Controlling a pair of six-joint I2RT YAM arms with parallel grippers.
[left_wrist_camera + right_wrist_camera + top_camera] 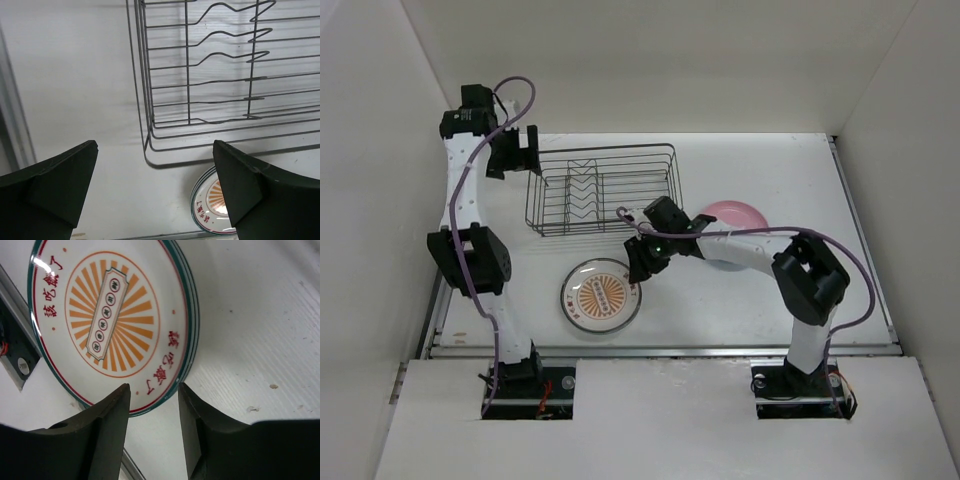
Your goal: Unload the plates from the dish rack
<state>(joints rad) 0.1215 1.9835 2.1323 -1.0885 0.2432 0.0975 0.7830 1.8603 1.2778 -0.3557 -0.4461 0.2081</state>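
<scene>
The dark wire dish rack [603,188] [200,90] stands at the back of the table with no plate in it. A white plate with an orange sunburst centre and a teal rim [601,294] [110,315] [207,207] lies flat in front of the rack. A pink plate [735,213] lies to the right, partly hidden by the right arm. My left gripper [525,150] [155,144] hangs wide open at the rack's left end. Over the orange plate's right edge my right gripper [642,262] [153,387] is open, with nothing between its jaws.
White walls close in the table on the left, back and right. A metal rail [660,350] runs along the near edge, close to the orange plate. The right arm's forearm stretches across the table in front of the pink plate.
</scene>
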